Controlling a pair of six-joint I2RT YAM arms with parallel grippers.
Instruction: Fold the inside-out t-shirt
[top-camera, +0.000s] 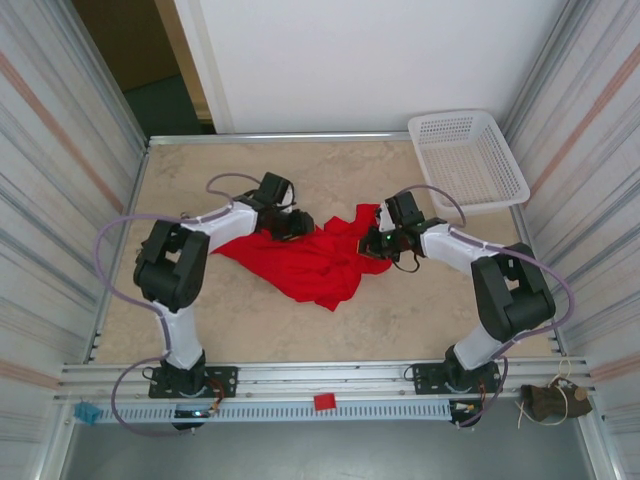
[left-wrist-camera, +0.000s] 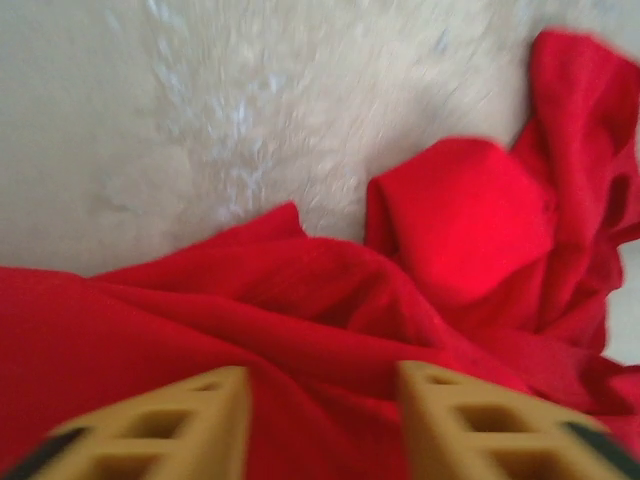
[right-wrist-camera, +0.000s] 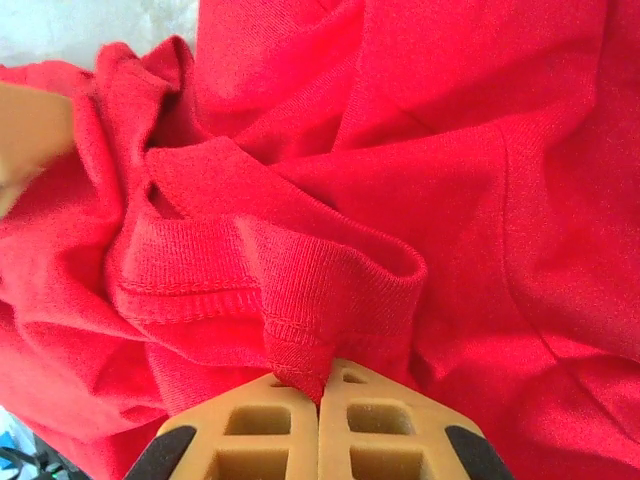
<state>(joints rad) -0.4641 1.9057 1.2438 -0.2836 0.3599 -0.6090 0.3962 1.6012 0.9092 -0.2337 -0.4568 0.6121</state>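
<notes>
The inside-out t-shirt (top-camera: 300, 265) lies crumpled mid-table, with a claw in at either side!
The red cloth is bunched in the centre of the top view on the beige table (top-camera: 400, 320). The right gripper (right-wrist-camera: 322, 385) is clenched tight on a folded hem at the shirt's right edge. The left gripper (left-wrist-camera: 325, 400) sits at the shirt's upper-left edge, jaws apart over the cloth. A white basket (top-camera: 470, 160) stands well apart, upper right.
</notes>
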